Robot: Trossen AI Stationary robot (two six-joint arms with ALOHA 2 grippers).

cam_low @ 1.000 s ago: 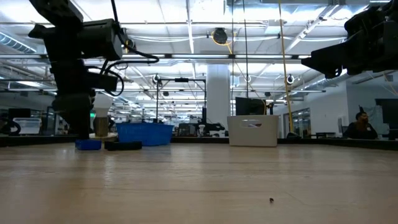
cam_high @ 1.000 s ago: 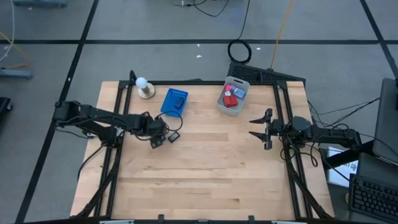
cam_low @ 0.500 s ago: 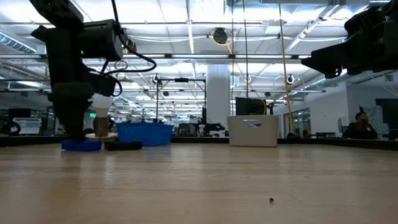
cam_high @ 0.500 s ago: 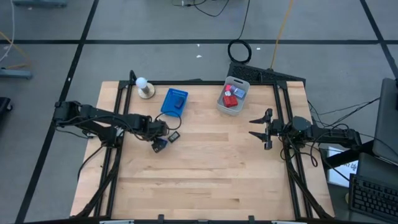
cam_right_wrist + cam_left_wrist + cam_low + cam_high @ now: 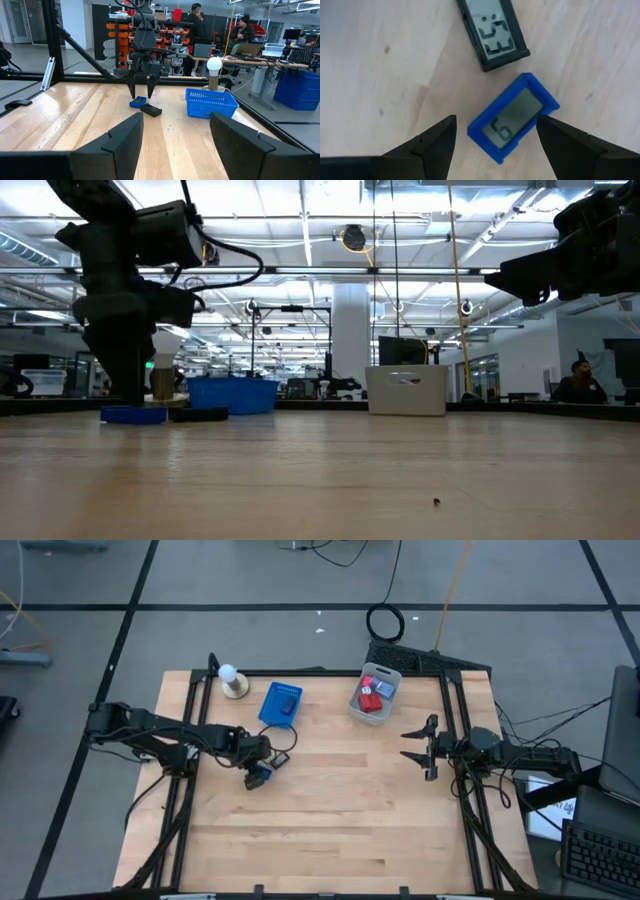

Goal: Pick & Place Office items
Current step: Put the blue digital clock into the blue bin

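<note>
Left gripper [image 5: 492,137] spread, hovering over blue-framed rectangle [image 5: 514,117] flat on counter [image 5: 380,70]; its long axis runs diagonal across finger gap. Black rectangle [image 5: 492,32] just beyond. Right gripper [image 5: 418,746] spread, well apart, waiting.

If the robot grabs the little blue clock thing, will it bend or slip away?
The blue clock looks like a hard plastic box with a screen, so it probably stays stiff. It lies flat on the table, so it shouldn't roll. The left gripper hangs open over it; smooth sides might slip a little.
</note>
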